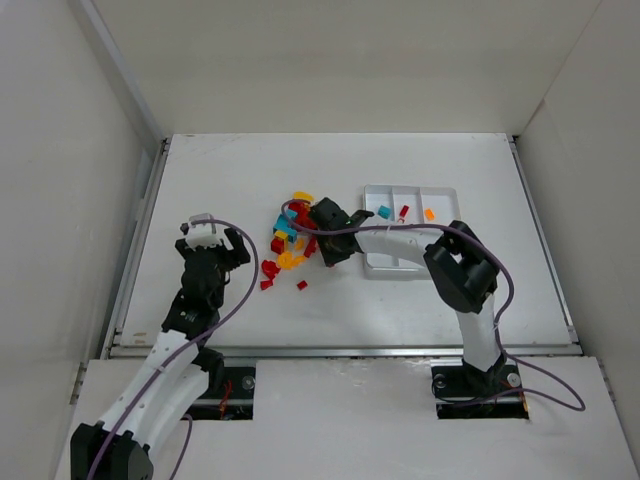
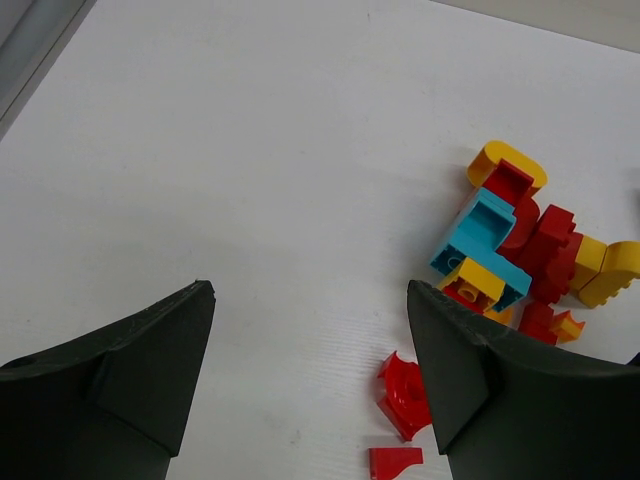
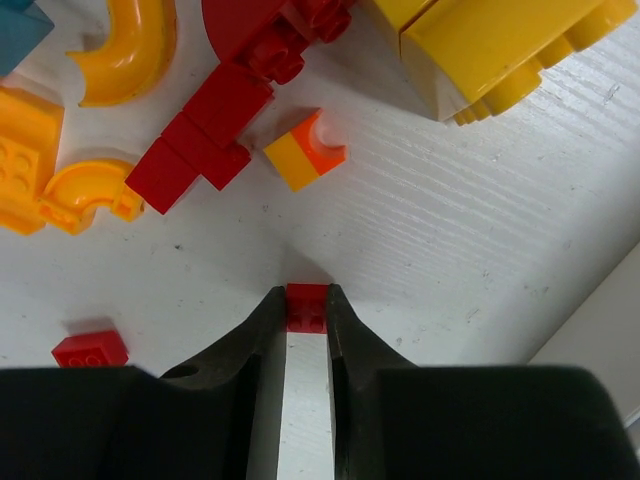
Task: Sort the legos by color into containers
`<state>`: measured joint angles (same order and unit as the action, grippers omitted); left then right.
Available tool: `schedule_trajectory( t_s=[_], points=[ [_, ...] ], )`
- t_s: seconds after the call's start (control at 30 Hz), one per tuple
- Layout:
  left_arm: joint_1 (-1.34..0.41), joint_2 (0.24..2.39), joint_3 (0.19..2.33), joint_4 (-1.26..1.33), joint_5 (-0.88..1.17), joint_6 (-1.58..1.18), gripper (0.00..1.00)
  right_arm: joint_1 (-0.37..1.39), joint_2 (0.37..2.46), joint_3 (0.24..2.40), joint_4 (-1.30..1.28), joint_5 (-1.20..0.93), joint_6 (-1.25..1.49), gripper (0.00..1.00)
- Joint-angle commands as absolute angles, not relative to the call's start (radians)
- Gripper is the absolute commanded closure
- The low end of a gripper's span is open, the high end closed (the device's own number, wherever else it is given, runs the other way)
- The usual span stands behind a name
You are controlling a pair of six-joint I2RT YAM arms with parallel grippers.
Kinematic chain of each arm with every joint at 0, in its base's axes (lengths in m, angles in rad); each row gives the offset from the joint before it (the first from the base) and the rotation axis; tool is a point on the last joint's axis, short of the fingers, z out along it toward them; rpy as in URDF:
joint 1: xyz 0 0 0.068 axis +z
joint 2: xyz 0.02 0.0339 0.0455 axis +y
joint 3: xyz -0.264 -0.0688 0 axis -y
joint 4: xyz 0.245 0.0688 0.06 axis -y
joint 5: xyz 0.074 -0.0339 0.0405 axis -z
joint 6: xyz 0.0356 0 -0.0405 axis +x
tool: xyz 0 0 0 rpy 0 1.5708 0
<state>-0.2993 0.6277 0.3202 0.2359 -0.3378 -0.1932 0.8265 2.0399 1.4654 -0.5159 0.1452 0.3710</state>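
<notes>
A few legos lie sorted in the tray (image 1: pixel 412 188), one color to each compartment: teal (image 1: pixel 384 212) on the left, red (image 1: pixel 404 211) in the middle, orange (image 1: pixel 429 213) on the right.

**Top view.** Nearly all the other legos sit in a mixed pile (image 1: pixel 290 235) on the counter (image 1: pixel 426 318), just left of the tray. A few red strays (image 1: pixel 268 284) lie on the pile's near side. The right tool (image 1: pixel 318 245) reaches across to the pile's right edge, between pile and tray. The left tool (image 1: pixel 215 243) hangs over bare counter, well left of the pile.

**Left wrist view.** The left tool (image 2: pixel 310 290) has its jaws wide apart with nothing between them. The pile (image 2: pixel 520 250) lies to its far right, and a red piece (image 2: pixel 400 395) sits just beside the right finger.

**Right wrist view.** The right tool (image 3: pixel 306 314) is clamped on a small red brick (image 3: pixel 307 300), one finger against each side. Whether the brick has left the counter cannot be told. Another red brick (image 3: pixel 90 349) lies to the near left. An orange-yellow piece (image 3: pixel 305 150) and a yellow block (image 3: pixel 500 50) lie beyond.

**Progress.** The sort appears barely begun, with a few legos placed and dozens left in the pile. The step in hand is judged to be a pick of the red brick, which would go to the middle compartment.
</notes>
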Motion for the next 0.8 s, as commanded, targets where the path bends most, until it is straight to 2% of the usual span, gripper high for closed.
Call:
schedule_trajectory(
  t_s=[0.0, 0.1, 0.23, 0.37, 0.5, 0.7, 0.77],
  points=[
    [-0.301, 0.607, 0.316, 0.279, -0.33, -0.209, 0.25, 0.83, 2.03, 1.503, -0.509, 0.138, 0.377, 1.0],
    [-0.301, 0.597, 0.316, 0.246, -0.321, -0.234, 0.25, 0.83, 1.959, 1.494, -0.518, 0.169, 0.377, 1.0],
    [-0.301, 0.577, 0.327, 0.227, -0.285, -0.265, 0.28, 0.83, 1.784, 1.444, -0.518, 0.363, 0.437, 1.0],
    [-0.301, 0.566, 0.304, 0.25, -0.262, -0.275, 0.29, 0.734, 1.634, 1.355, -0.518, 0.452, 0.472, 1.0],
    [-0.301, 0.566, 0.304, 0.259, -0.252, -0.275, 0.29, 0.6, 1.62, 1.302, -0.58, 0.43, 0.472, 1.0],
    [-0.301, 0.557, 0.285, 0.278, -0.252, -0.265, 0.29, 0.503, 1.658, 1.252, -0.603, 0.407, 0.46, 1.0],
    [-0.301, 0.557, 0.285, 0.278, -0.252, -0.265, 0.29, 0.494, 1.658, 1.252, -0.591, 0.407, 0.45, 0.97]
  ],
)
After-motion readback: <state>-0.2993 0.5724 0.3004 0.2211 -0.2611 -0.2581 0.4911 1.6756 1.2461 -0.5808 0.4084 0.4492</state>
